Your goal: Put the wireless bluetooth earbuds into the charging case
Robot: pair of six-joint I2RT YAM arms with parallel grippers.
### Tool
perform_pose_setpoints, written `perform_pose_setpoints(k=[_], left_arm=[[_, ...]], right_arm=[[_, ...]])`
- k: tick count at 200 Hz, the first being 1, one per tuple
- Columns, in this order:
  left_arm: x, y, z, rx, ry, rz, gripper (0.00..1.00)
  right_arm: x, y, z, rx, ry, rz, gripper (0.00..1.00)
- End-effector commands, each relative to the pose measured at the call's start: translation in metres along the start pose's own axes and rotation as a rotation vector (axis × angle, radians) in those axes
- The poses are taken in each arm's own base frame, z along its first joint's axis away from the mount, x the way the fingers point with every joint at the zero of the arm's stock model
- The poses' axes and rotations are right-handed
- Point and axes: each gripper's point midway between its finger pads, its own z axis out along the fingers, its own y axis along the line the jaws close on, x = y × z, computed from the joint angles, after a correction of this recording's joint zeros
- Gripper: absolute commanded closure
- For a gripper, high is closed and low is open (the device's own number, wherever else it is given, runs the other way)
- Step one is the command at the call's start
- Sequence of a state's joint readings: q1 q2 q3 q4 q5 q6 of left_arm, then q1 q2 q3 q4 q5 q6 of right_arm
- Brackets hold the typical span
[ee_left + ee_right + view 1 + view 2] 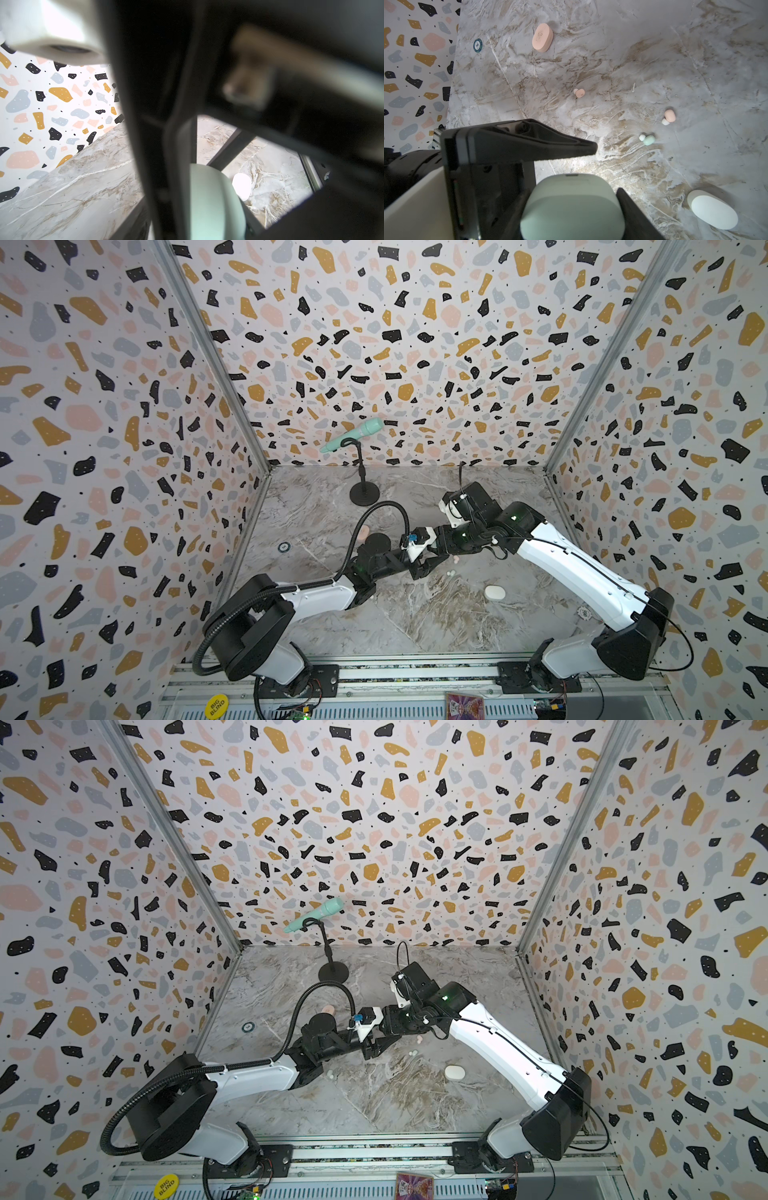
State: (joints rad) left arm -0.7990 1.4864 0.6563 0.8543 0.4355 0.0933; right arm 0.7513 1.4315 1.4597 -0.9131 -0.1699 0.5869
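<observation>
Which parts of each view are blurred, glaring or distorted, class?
Left wrist view: everything close is out of focus, the mint case soft, the white case blown out by glare. Right wrist view: marble floor, pink case and earbuds sharp. Both top views: walls splay outward, wide-lens distortion.

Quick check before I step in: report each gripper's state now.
Left gripper: at the mint case, but whether it grips cannot be told.
Right gripper: closed on the mint case.

The mint case [572, 207] runs off-frame — pink case [365, 532] half-hidden behind the left arm [376, 543].
</observation>
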Motion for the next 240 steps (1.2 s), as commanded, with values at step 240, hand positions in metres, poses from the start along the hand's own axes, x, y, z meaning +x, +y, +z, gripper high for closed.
perform_pose_setpoints(k=[240], left_arm=[[-0.018, -0.024, -0.026, 0.071, -0.077, -0.09, 0.62]], right_arm=[[0.001, -0.018, -0.055, -0.119, -0.177, -0.1, 0.18]])
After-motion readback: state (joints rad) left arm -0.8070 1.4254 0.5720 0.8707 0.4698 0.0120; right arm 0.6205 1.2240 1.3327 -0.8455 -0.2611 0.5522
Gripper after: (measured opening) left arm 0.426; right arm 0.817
